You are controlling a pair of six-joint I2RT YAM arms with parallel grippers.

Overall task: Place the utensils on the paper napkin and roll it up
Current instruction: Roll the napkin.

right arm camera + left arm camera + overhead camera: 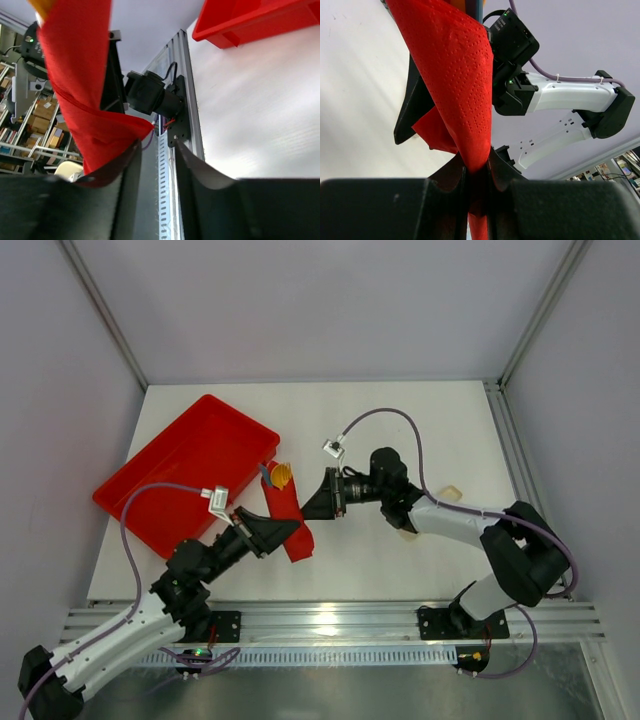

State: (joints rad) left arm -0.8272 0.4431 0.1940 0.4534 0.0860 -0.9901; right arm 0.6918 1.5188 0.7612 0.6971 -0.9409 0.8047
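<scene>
**Rolled napkin held off the table, left arm pinching**

The paper napkin (pixel 286 505) is a loose roll above the table (pixel 420 440), at 4 o'clock from the red tray (pixel 180 470). The utensils (pixel 282 476) show as a yellow-orange tip beside a blue one at the roll's 12 o'clock end. The left gripper (pixel 478 175), in from 8 o'clock, is pressed tight on the napkin. The right gripper (pixel 157 147), at 2 o'clock, has its fingers parted, with the napkin draped against one finger.

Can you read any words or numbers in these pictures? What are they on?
None can be read.
The paper napkin: plain red, no print.
The red tray: no label showing.
The small white piece on the right arm's cable: too small to read.
The boxes on the shelves behind: too blurred to read.
</scene>
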